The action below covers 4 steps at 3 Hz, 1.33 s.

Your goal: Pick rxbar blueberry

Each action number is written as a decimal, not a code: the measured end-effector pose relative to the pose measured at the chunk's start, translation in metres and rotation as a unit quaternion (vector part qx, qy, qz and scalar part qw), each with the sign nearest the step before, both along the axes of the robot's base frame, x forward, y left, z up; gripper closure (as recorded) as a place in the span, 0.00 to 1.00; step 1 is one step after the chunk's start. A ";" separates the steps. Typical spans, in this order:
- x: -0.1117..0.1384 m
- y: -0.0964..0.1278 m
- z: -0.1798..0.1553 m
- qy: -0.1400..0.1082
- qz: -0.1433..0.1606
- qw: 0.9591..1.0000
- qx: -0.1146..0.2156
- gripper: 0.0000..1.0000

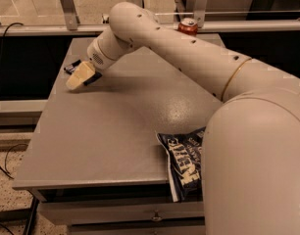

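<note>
The rxbar blueberry [71, 66] is a small dark flat wrapper lying near the far left edge of the grey table [106, 131]. Both its ends show; the middle is hidden behind my gripper. My gripper [75, 81] is cream-coloured, points down and to the left, and sits just in front of the bar, close above the table top. The frames do not show whether it touches the bar. My arm reaches in from the right across the table.
A large dark-blue Kettle chip bag [184, 160] lies at the front right edge, partly covered by my arm. A red soda can [188, 26] stands at the back of the table. A metal railing runs behind the table.
</note>
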<state>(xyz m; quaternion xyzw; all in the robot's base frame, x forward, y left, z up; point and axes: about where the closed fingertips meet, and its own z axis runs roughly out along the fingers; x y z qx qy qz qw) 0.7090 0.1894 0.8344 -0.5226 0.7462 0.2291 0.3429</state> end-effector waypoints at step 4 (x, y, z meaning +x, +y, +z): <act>0.000 0.013 0.012 0.000 0.010 0.999 0.031 1.00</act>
